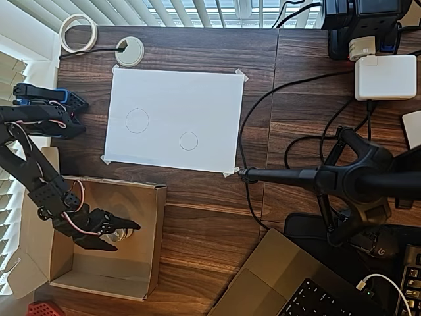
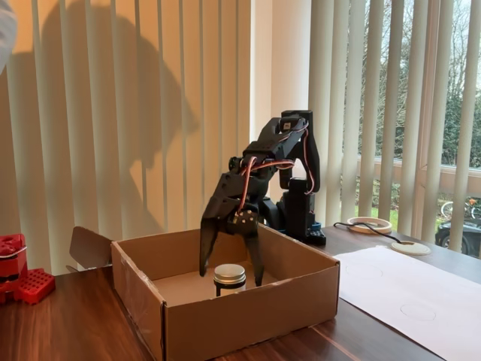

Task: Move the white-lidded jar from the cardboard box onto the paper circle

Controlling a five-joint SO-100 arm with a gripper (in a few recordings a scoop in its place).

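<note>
One hand (image 2: 229, 274) straddles one white-lidded jar (image 2: 229, 279) inside one cardboard box (image 2: 248, 316).

Cardboard box (image 1: 158, 230) wall between claw (image 1: 122, 235) and paper circle (image 1: 189, 141); sheet (image 1: 197, 99) seemingly bare.

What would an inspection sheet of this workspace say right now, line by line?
Surface: dark wooden table, white paper sheet taped at its corners.
Job's things: white-lidded jar upright inside the cardboard box; paper circle empty, larger drawn circle beside it.
Clutter: tape roll, desk grommet, red blocks, laptop, white power adapter.
Grippers: gripper lowered into the box, jaws open either side of the jar.
Cables: black cables across the table's right half.
Surroundings: vertical blinds, window.
</note>
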